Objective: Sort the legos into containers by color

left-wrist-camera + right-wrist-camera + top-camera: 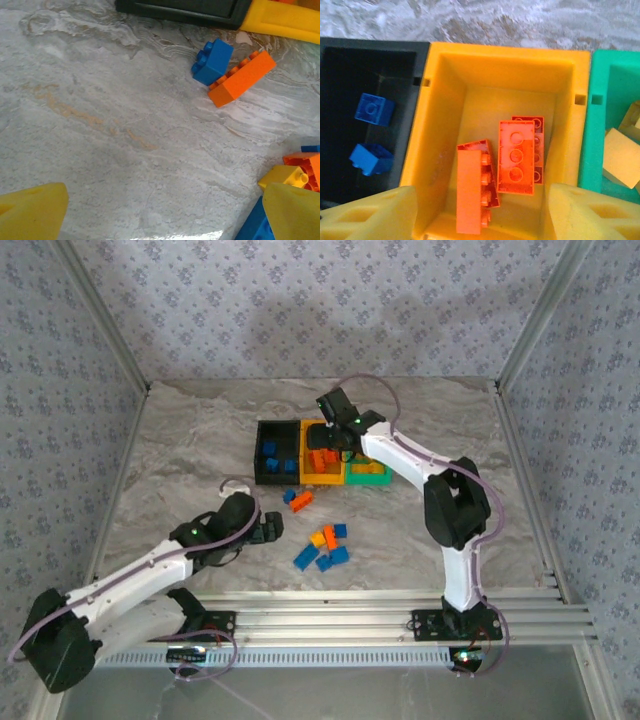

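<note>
Three joined bins stand mid-table: black (262,452), yellow-orange (306,455), green (368,480). My right gripper (333,445) hangs open over the yellow-orange bin (505,55), its jaws wide apart above four red-orange bricks (516,156) lying inside. Three blue bricks (374,108) lie in the black bin (350,55), and yellow bricks (622,157) in the green bin (600,65). My left gripper (165,210) is open low over bare table. A blue brick (212,61) touches a red-orange brick (242,77) ahead of it. A loose pile (325,545) lies to its right.
By my left gripper's right finger sit a yellow brick (284,176), a red-orange one (305,167) and a blue one (252,227). Metal frame posts and patterned walls close in the marble table (180,460). Rails run along the near edge.
</note>
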